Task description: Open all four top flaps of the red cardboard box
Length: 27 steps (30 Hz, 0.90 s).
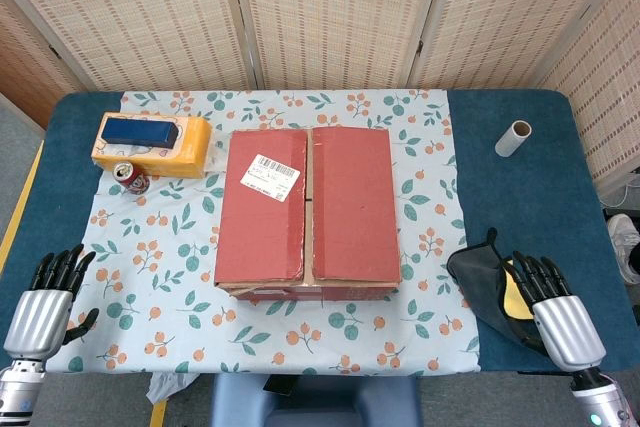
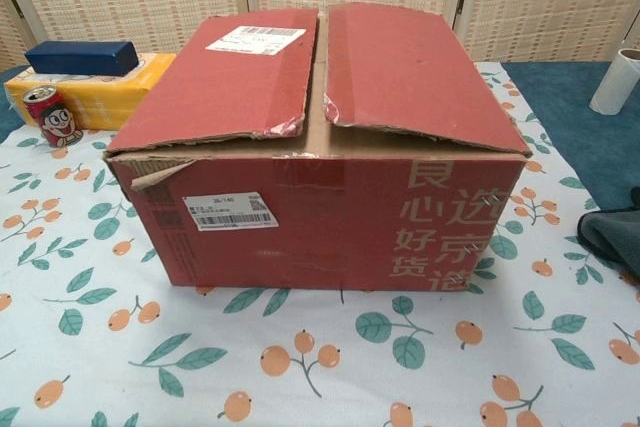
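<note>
The red cardboard box [image 1: 310, 207] stands at the middle of the table, and the chest view shows its front face [image 2: 320, 217] with printed characters. Its two long top flaps lie down flat, meeting along a narrow seam; the left flap carries a white shipping label [image 1: 271, 178]. My left hand [image 1: 48, 297] hovers near the front left corner of the table, fingers spread and empty. My right hand [image 1: 550, 305] is at the front right, fingers spread, over a dark cloth. Both hands are well away from the box. Neither hand shows in the chest view.
A yellow box with a dark blue case on top [image 1: 152, 142] and a red can [image 1: 130, 176] sit left of the box. A cardboard roll [image 1: 514, 137] stands at the back right. A dark cloth [image 1: 485, 282] lies by the right hand. A floral cloth [image 1: 170, 277] covers the table.
</note>
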Motion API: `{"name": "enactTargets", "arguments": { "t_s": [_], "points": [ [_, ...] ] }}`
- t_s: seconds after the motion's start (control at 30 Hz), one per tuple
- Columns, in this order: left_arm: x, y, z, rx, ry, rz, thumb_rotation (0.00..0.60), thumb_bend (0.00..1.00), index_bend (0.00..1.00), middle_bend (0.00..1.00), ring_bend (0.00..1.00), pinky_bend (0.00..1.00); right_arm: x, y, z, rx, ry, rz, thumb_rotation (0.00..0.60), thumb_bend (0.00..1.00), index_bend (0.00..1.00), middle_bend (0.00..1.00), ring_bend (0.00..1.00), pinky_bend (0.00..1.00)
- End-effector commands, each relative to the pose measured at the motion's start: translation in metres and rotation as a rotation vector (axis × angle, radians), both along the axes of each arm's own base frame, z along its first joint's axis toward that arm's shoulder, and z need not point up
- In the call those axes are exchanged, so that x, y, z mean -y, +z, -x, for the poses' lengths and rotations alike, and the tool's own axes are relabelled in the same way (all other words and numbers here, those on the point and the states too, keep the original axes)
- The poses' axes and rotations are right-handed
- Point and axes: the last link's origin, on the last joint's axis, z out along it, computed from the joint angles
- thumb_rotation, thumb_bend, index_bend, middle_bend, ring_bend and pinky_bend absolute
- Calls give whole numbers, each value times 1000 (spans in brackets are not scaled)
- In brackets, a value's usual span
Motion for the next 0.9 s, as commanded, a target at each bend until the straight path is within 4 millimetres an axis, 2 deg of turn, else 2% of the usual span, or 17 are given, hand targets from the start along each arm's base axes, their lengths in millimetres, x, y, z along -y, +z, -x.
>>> {"name": "enactTargets", "arguments": {
  "t_s": [0.03, 0.47, 0.67, 0.9],
  "points": [
    [0, 0, 0, 0, -1, 0, 600, 356, 0, 0, 0, 0, 0, 0, 0, -1, -3, -2, 600, 364, 0, 0, 0, 0],
    [-2, -2, 1, -4, 5, 13, 600, 356, 0, 0, 0, 0, 0, -2, -10, 32, 74, -28, 600, 365, 0, 0, 0, 0],
    [-2, -4, 0, -5, 6, 17, 600, 356, 0, 0, 0, 0, 13, 5, -39, 48, 189, -84, 600, 365, 0, 0, 0, 0],
    [-2, -3, 0, 3, 5, 19, 600, 356, 0, 0, 0, 0, 35, -2, -98, 46, 363, -58, 600, 365, 0, 0, 0, 0]
  ]
}}
